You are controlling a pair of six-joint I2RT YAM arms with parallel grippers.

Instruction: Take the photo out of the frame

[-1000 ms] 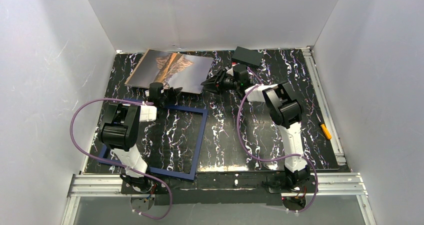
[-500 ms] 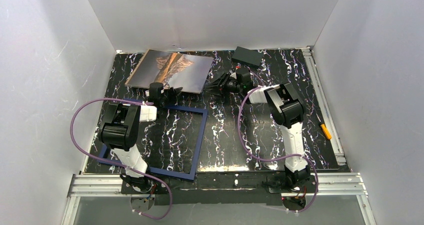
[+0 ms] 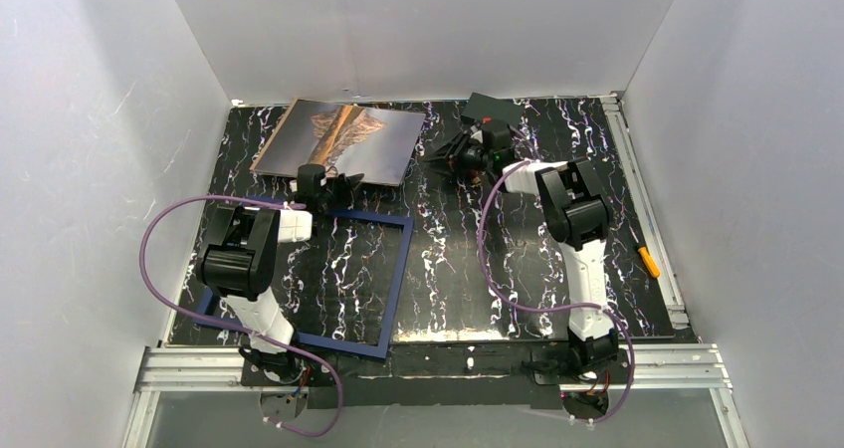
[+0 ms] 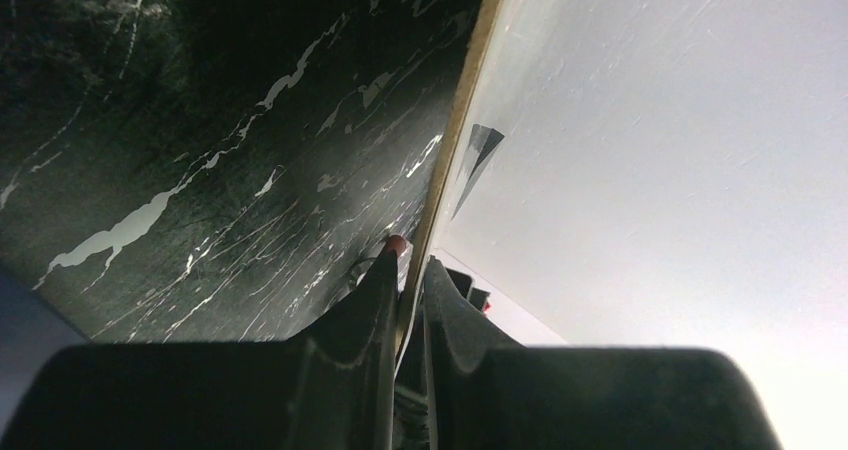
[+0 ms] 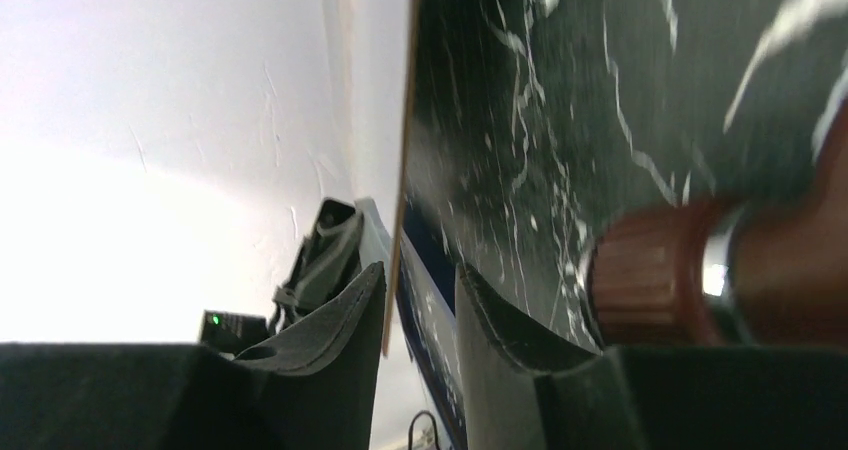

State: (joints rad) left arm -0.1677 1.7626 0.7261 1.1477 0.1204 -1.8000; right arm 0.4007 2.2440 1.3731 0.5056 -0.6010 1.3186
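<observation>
The photo [image 3: 338, 135], a brown mountain on grey-blue, leans at the back left with its near edge raised. My left gripper [image 3: 340, 182] is shut on that near edge. In the left wrist view its fingers [image 4: 380, 290] pinch the thin tan board [image 4: 468, 90]. The dark blue frame [image 3: 398, 274] lies flat on the table, apart from the photo. My right gripper [image 3: 446, 156] hovers right of the photo, open and holding nothing. In its wrist view the photo's edge [image 5: 402, 170] and the frame [image 5: 425, 315] show beyond the gripper [image 5: 420, 270].
A small black block [image 3: 495, 111] sits at the back, just behind my right wrist. An orange-handled tool [image 3: 648, 261] lies near the table's right edge. A reddish-brown cylinder [image 5: 660, 285] fills the right of the right wrist view. White walls enclose the marbled table [image 3: 468, 269].
My right gripper has drawn back and to the right, away from the photo's right edge toward the black block. The left gripper and the photo have not moved.
</observation>
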